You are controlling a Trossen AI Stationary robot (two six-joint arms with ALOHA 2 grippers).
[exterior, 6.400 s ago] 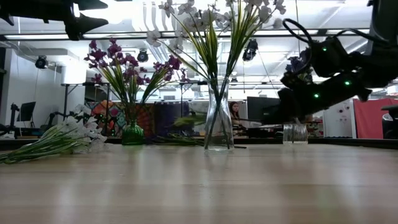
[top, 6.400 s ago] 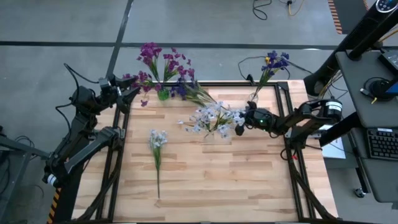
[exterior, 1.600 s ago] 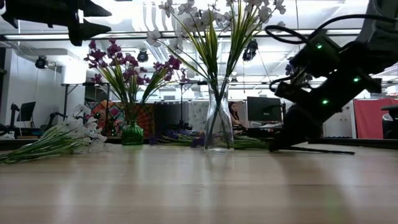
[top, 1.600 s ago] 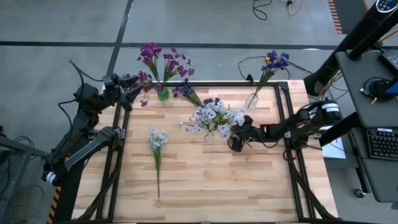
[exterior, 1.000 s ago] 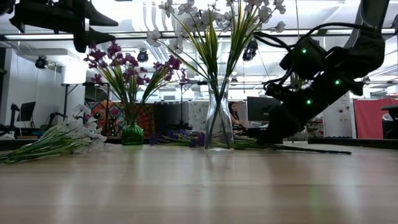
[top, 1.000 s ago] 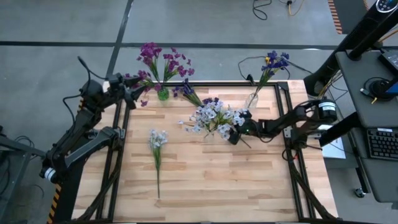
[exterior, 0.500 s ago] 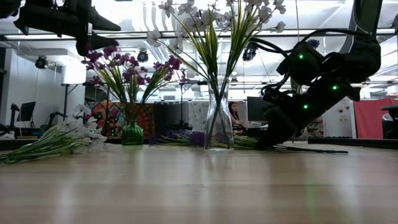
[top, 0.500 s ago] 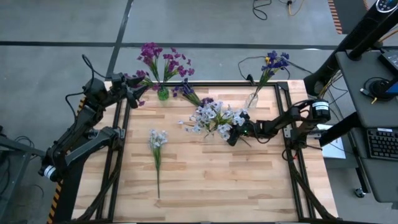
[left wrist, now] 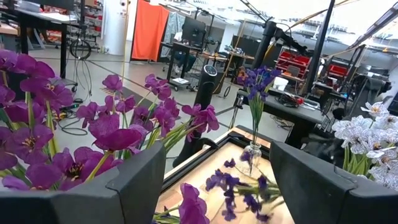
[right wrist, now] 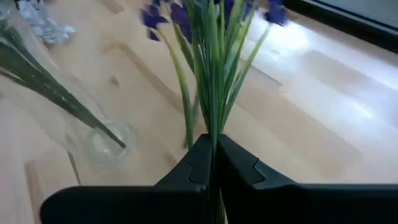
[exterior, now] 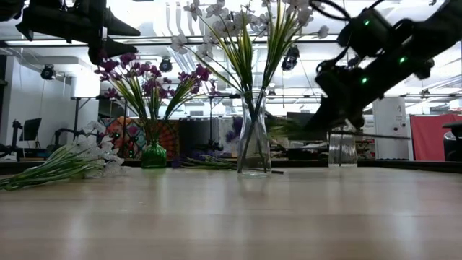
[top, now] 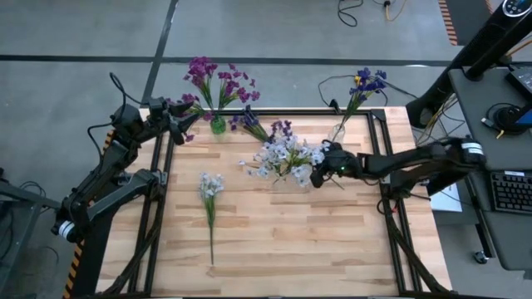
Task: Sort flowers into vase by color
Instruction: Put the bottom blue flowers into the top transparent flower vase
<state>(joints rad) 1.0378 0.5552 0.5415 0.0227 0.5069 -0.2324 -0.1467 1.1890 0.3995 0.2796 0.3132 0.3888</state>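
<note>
Nearest the front of the table (top: 283, 241), a white-lavender spray (top: 209, 199) lies flat on the wood, stem pointing forward. Past it, at mid-table, the clear vase (exterior: 254, 148) stands upright holding the white-lavender bunch (top: 287, 156). Just beside it on the right, the right gripper (top: 317, 174) has its fingers pressed tightly together on the green stems of a blue-violet spray (right wrist: 211, 68), which hangs clear of the tabletop with its blossoms (top: 281, 129) reaching toward the far edge. Farther back, another blue-violet spray (top: 248, 123) lies on the table near the green vase (exterior: 153, 155) of magenta-purple flowers (top: 212, 81). The left gripper (top: 184, 118) hovers beside those magenta blossoms with its fingers spread wide, gripping nothing. At the far right corner, a small glass (exterior: 342, 153) appears to hold blue-violet flowers (top: 366, 83), though its contents are hard to make out.
</note>
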